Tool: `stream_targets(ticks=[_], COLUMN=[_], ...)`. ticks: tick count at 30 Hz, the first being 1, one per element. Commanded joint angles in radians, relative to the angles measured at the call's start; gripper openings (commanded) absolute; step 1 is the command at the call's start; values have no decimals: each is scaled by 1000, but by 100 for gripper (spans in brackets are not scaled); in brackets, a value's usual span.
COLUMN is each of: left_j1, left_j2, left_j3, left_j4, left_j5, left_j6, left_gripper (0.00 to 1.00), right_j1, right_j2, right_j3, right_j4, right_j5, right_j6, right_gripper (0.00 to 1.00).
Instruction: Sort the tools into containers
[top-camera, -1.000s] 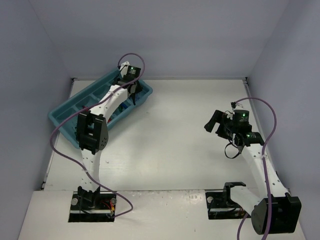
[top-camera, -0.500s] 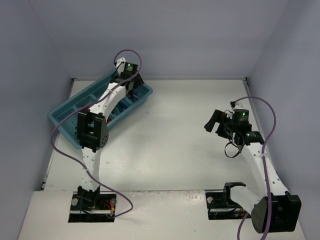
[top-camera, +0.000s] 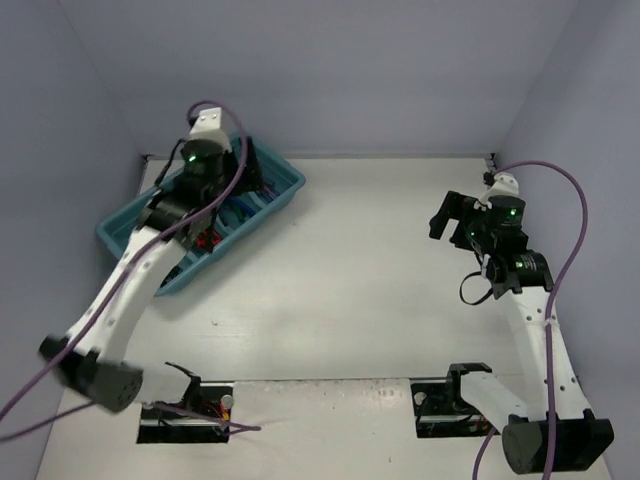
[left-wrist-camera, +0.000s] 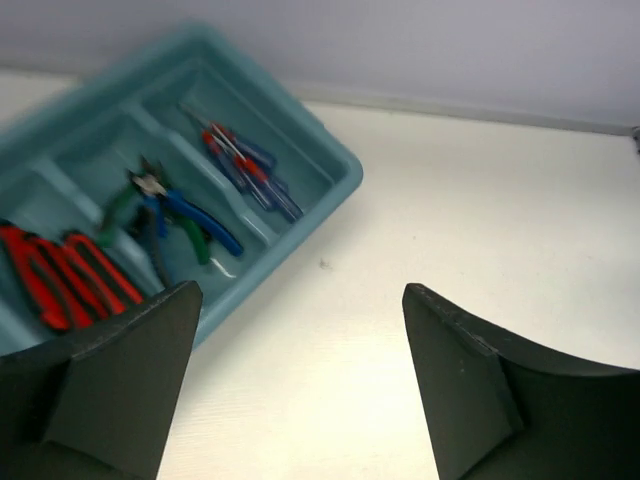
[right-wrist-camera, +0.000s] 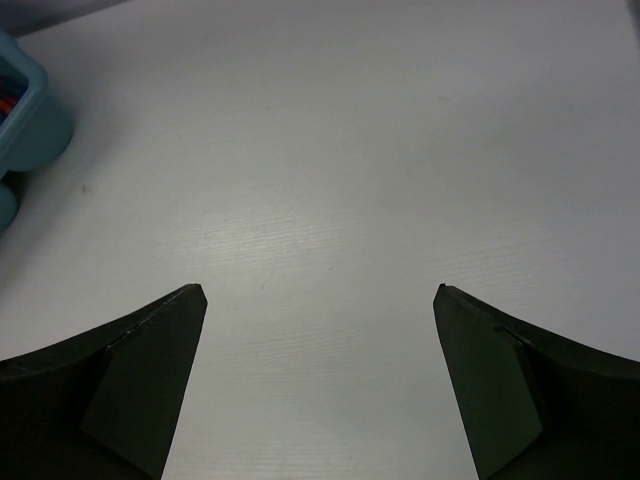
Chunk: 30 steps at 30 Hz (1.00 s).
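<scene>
The teal tray (top-camera: 118, 236) sits at the far left of the table, and its long containers hold the tools. In the left wrist view thin blue and red screwdrivers (left-wrist-camera: 246, 166) lie in one compartment. Blue- and green-handled pliers (left-wrist-camera: 172, 212) lie in the one beside it, and red-handled cutters (left-wrist-camera: 62, 276) lie further left. My left gripper (top-camera: 252, 170) hangs above the tray's far right end. It is open and holds nothing (left-wrist-camera: 300, 290). My right gripper (top-camera: 448, 214) is over bare table on the right, open and holding nothing (right-wrist-camera: 320, 290).
The left arm's purple cable (top-camera: 225, 125) loops above the tray. Grey walls enclose the table at the back and on both sides. A corner of the tray (right-wrist-camera: 28, 118) shows at the left edge of the right wrist view.
My left gripper has opened over the tray, and the left arm has lifted and swung back leftward. My right arm has moved a little farther up the table.
</scene>
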Motion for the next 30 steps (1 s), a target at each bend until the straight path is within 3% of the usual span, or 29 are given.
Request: stream_targets(ticks=[1,8,14,30], left_j1=[7,9,8,7], left_j2=[-263,-650,-854,-955], left_j3=[-102,-197,-224,-256], left_j4=[-127,-330,-480,-607], left_j5=[-38,-240,-347,-498], left_j6=[151,208,186,138], left_gripper=[84,96,97,98], right_j1=[3,55,151,320], right_j2=[-40,-76,-169,-457], right_j3=[95,199,188,49], right_j4=[-7,-10,-7,-24], right_j5=[134,275,408,451], right_j6=[-72,-147,-216,-201], right_gripper=[98,100,100,100])
